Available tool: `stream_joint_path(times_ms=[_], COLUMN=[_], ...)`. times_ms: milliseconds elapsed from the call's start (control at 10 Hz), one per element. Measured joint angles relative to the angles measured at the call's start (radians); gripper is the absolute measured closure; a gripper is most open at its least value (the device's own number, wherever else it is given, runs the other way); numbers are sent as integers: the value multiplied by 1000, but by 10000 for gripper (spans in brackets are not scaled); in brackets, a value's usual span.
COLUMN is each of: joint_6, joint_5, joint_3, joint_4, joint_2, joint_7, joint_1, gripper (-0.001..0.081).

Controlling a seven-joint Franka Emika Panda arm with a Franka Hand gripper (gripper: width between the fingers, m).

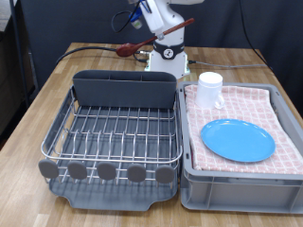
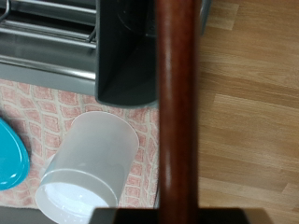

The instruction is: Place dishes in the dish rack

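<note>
The jaws (image 1: 154,40) were closed on the wooden spoon (image 1: 131,48), above the caddy (image 1: 126,91). Mug (image 1: 209,89) and plate (image 1: 238,140) lay in the bin (image 1: 237,178).

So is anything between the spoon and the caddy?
Nothing visible does. The gripper holds the spoon in the air above the caddy, and the space between them looks open. The mug and plate sit off to the exterior view's right in the bin.
</note>
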Motion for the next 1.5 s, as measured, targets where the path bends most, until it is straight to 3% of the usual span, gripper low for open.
stream_joint_path(times_ms=[300,700,1000,1500], joint_6=[-9,26,65,66], joint_5=[30,120,223,251], joint_3=[-86,-106,-146,-197], joint_4=[-1,-4,-2,29], joint_2=[17,91,183,281], joint_7=[-110,-158,-230,-277], joint_1=[17,85,136,142], gripper=[735,735,735,735])
